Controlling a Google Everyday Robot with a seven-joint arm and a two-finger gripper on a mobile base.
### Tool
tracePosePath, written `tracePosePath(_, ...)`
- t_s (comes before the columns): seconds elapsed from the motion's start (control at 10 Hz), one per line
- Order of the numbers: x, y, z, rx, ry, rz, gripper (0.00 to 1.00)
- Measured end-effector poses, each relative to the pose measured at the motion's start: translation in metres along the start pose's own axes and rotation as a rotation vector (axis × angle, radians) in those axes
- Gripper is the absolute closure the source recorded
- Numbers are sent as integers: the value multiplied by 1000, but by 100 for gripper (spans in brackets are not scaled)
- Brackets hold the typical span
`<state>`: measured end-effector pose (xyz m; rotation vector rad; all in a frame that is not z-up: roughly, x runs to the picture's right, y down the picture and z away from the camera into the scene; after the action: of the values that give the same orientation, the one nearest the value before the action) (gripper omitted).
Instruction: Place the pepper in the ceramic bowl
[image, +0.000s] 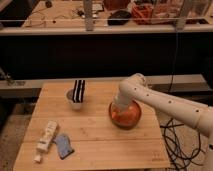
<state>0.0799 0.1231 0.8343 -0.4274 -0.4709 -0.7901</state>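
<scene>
One hand (121, 107) hangs low over one orange bowl (126, 116) at the table's (100, 142) right; its grip can't be told.

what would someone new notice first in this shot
The white arm reaching in from the right, its hand down in the orange ceramic bowl on the right side of the wooden table. Next, the small bowl with black-and-white striped items at centre-left, and the blue-grey cloth near the front left.
</scene>
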Motion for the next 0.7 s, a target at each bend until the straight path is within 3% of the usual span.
tracePosePath(0.7,8,2,-2,11,6,35,98)
